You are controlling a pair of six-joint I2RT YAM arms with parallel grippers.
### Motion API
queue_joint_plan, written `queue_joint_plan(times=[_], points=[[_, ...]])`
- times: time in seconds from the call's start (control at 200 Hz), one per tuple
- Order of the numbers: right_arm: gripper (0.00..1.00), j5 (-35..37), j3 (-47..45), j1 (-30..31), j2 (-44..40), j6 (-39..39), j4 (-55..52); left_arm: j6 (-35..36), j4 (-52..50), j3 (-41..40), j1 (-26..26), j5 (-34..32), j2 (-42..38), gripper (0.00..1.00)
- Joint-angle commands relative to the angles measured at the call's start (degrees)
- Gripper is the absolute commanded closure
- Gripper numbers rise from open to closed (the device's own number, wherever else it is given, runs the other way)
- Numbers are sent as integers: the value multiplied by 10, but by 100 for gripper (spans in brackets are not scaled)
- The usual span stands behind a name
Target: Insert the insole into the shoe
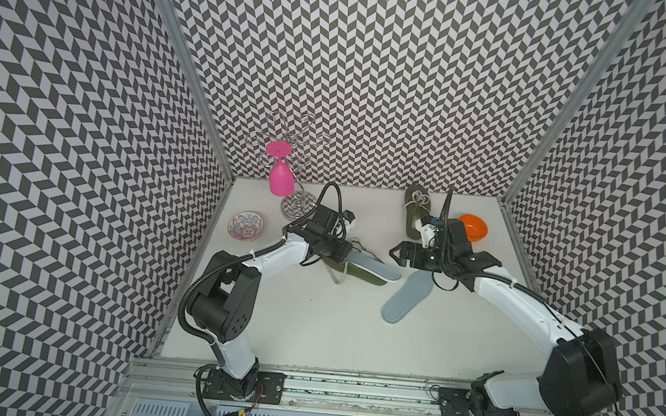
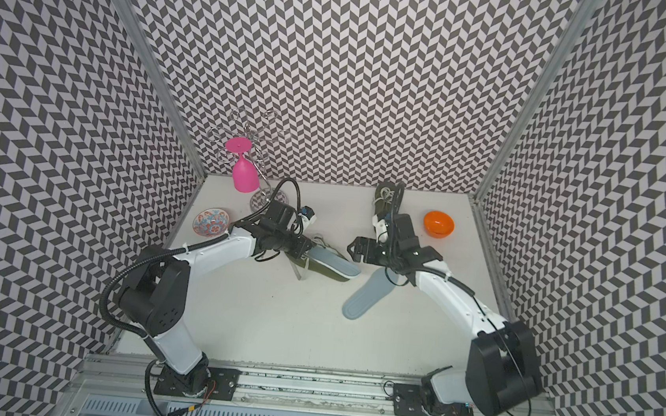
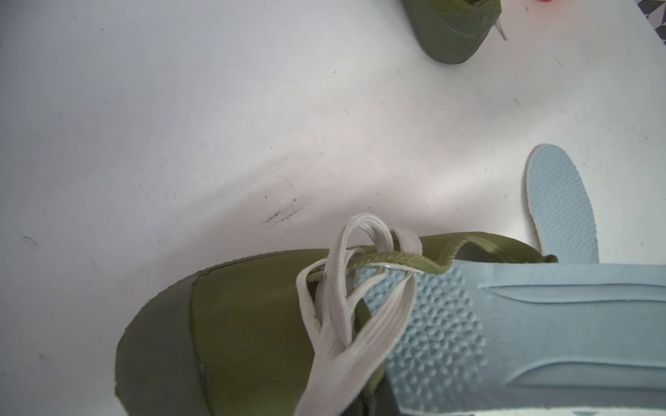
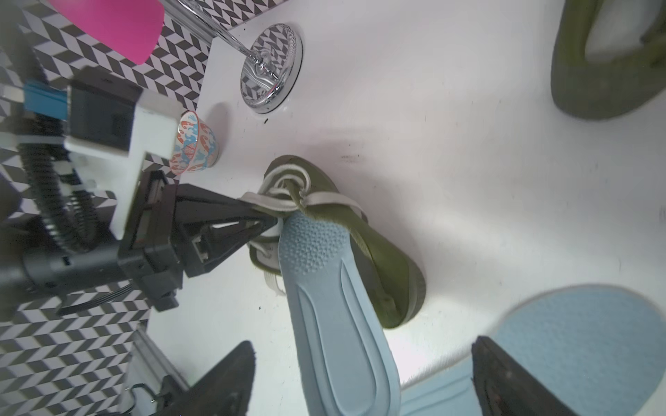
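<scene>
An olive shoe [image 1: 364,278] stands upright at mid-table, seen in both top views. A pale blue insole [image 1: 375,267] has its toe end tucked under the white laces [image 3: 346,306], and its heel end sticks out past the shoe's heel. My left gripper [image 4: 268,218] is shut on the laces and tongue at the shoe's opening. My right gripper [image 4: 362,345] is open. Its fingers [image 4: 230,378] stand well apart on either side of the insole's protruding heel end without touching it.
A second blue insole [image 1: 405,297] lies flat under the right wrist. A second olive shoe [image 1: 415,216] sits at the back, with an orange bowl [image 1: 475,227] to its right. At the back left stand a pink glass [image 1: 280,175] on a wire rack [image 1: 296,206] and a patterned bowl [image 1: 245,226].
</scene>
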Motion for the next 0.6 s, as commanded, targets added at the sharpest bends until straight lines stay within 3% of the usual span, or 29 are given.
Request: queue_joint_plan(times=[0.0,0.255,0.461,0.596], points=[[16,-49,-58,-14,-19,91,32,-15,21,17,-1,-11,-7,100],[18,-101,-149,-15,-77,232,153,-18,25,21,-11,-26,-4,100],[21,-128,-170,0,-50,299,235,-18,26,24,-18,-31,-3,100],[29,-126,-167,13,-30,314,248,-22,27,25,-18,-34,-4,100]])
